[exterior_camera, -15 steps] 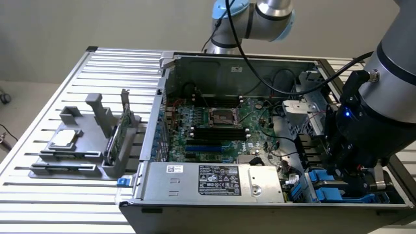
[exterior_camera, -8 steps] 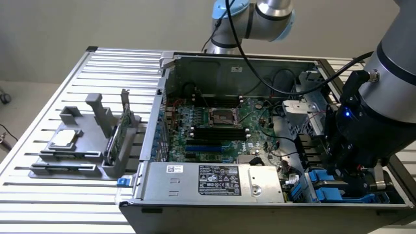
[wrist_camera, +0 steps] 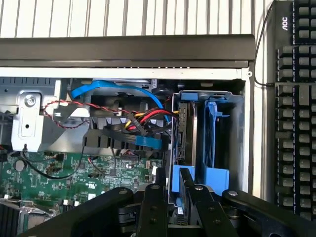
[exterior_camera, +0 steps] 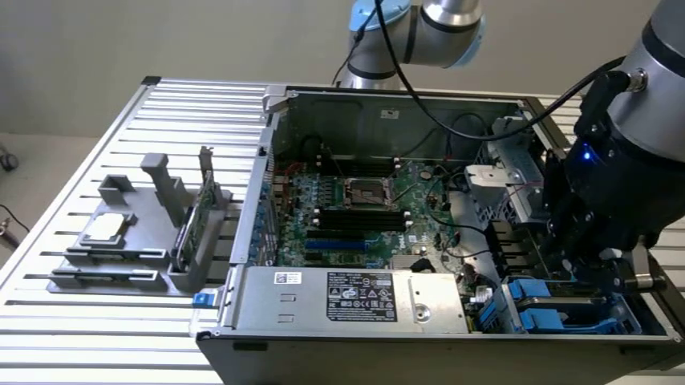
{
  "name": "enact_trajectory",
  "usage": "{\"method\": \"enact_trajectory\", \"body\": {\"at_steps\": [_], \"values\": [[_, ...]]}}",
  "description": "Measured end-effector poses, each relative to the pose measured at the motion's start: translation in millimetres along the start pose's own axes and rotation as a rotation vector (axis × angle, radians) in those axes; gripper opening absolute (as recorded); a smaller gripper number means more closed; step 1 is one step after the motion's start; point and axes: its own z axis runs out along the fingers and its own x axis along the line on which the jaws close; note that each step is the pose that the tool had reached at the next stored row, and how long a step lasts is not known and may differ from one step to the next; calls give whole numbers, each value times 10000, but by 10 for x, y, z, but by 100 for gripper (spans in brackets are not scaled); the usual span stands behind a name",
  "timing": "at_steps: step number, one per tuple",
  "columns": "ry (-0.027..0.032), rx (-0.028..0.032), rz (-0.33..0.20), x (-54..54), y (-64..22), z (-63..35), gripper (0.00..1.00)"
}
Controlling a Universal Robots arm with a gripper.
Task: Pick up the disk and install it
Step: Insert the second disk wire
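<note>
Gripper [wrist_camera: 172,197] linkages are sitting closest to the wrist camera, fingers partly closed beside the near blue rail end of the disk [wrist_camera: 185,131]. We're reading that as no grip on the disk; actual pad contact is hidden, so that's a judgement.

Disk is standing on edge in the drive cage [wrist_camera: 239,138], at the case's near corner on the exterior view's right, a good way into its slot already. An empty blue caddy [wrist_camera: 213,133] is sitting just beside it in the next slot.

Handling, as we're judging it: stiff metal body, fairly dense, smooth faces likely slippery. Plastic rails are the flexy part, so we're favouring a hold across the rail end, not the label face or the connector side.

Room is tight. Cage walls are hugging both sides, so only straight travel along the slot looks free. Red, yellow and black cables [wrist_camera: 143,118] plus a blue ribbon [wrist_camera: 118,90] are crowding just beside the cage. Motherboard [exterior_camera: 354,212] is lying well apart.
</note>
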Motion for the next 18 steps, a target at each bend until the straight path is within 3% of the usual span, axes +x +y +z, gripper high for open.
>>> {"method": "enact_trajectory", "body": {"at_steps": [4, 9, 12, 18], "values": [[-134, 11, -22, 51, 41, -85, 25], [-372, 23, -6, 67, 114, -77, 25], [-427, 22, 14, 94, 143, -68, 25], [-483, 29, 69, 154, 206, -37, 25]]}}
